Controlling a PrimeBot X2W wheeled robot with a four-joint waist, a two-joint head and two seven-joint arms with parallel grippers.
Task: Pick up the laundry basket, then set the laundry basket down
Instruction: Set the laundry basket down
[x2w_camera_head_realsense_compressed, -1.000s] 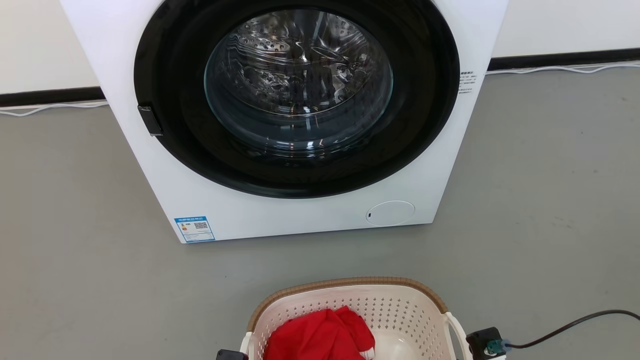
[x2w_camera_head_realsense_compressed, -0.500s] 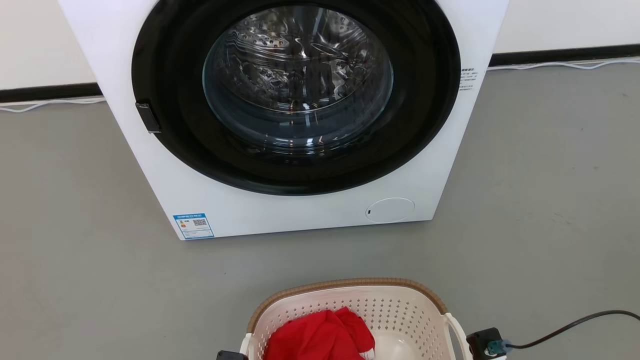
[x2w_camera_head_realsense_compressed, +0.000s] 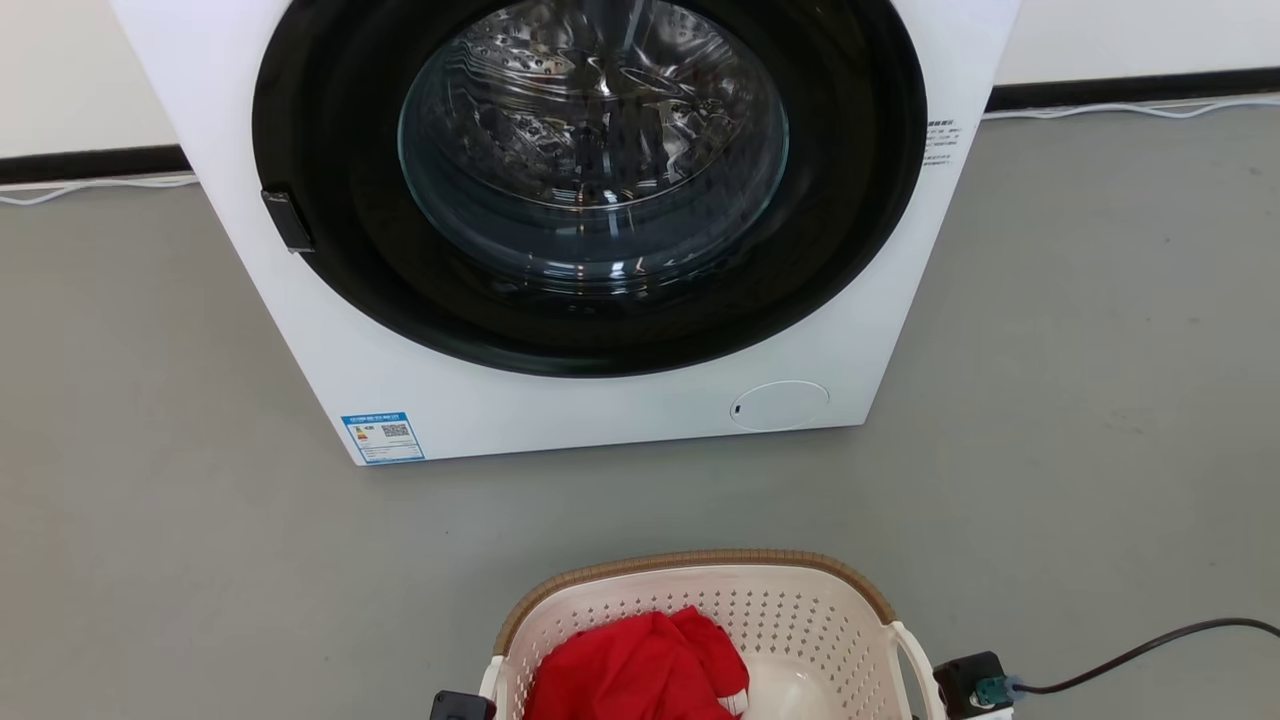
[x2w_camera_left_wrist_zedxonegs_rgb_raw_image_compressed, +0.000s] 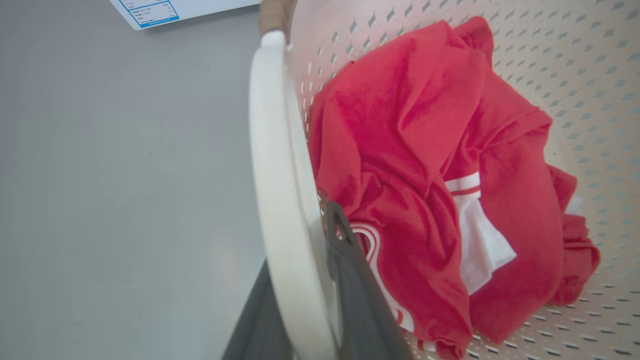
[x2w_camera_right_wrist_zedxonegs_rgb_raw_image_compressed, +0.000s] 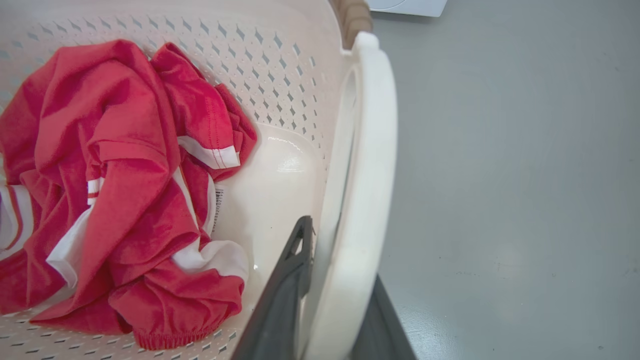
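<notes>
The laundry basket (x2w_camera_head_realsense_compressed: 700, 562), cream-white and perforated with a brown rim, sits at the bottom centre of the head view with a red garment (x2w_camera_head_realsense_compressed: 640, 670) inside. My left gripper (x2w_camera_left_wrist_zedxonegs_rgb_raw_image_compressed: 300, 250) is shut on the basket's left white handle (x2w_camera_left_wrist_zedxonegs_rgb_raw_image_compressed: 272, 150), one dark finger inside the wall and one outside. My right gripper (x2w_camera_right_wrist_zedxonegs_rgb_raw_image_compressed: 340, 260) is shut the same way on the right handle (x2w_camera_right_wrist_zedxonegs_rgb_raw_image_compressed: 370, 125). In the head view the left gripper (x2w_camera_head_realsense_compressed: 460, 706) and right gripper (x2w_camera_head_realsense_compressed: 968, 688) flank the basket. Whether the basket touches the floor I cannot tell.
A white washing machine (x2w_camera_head_realsense_compressed: 600, 420) with a closed round glass door (x2w_camera_head_realsense_compressed: 590, 150) stands just beyond the basket on the grey floor (x2w_camera_head_realsense_compressed: 1080, 400). A black cable (x2w_camera_head_realsense_compressed: 1150, 645) trails right from my right wrist. White cables run along the far wall.
The whole head picture has shifted: the washing machine sits higher and slightly larger, so the camera moved. The basket stays between both grippers, and both grips are unchanged.
</notes>
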